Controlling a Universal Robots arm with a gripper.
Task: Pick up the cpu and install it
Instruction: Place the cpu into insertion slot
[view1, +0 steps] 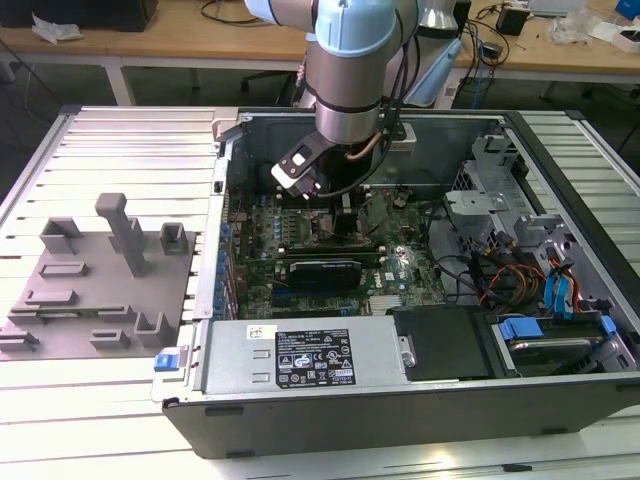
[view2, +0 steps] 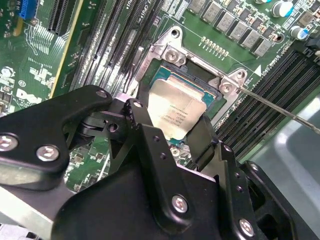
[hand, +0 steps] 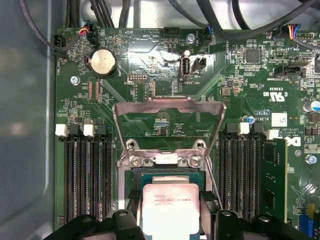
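The cpu (view2: 175, 111) (hand: 171, 210), a flat square chip with a silvery top, sits between my black fingers (view2: 142, 132) directly over the black-framed socket (view2: 202, 75) (hand: 170, 174). My gripper (view2: 172, 127) (hand: 172, 220) is shut on its two opposite edges. Whether the chip rests in the socket or hovers just above it cannot be told. The socket's metal load plate (hand: 170, 107) is flipped open, and its thin lever (view2: 280, 110) sticks out to one side. In the exterior view the arm's wrist (view1: 345, 90) reaches down into the open computer case, with the gripper (view1: 325, 205) low over the motherboard (view1: 330, 250).
Memory slots (hand: 87, 175) (hand: 240, 175) flank the socket. A power supply (view1: 300, 355) lies along the case's near side, and drive cages with cables (view1: 520, 240) fill the exterior view's right. A grey fixture with plastic blocks (view1: 100, 290) sits outside the case on the slatted table (view1: 120, 140).
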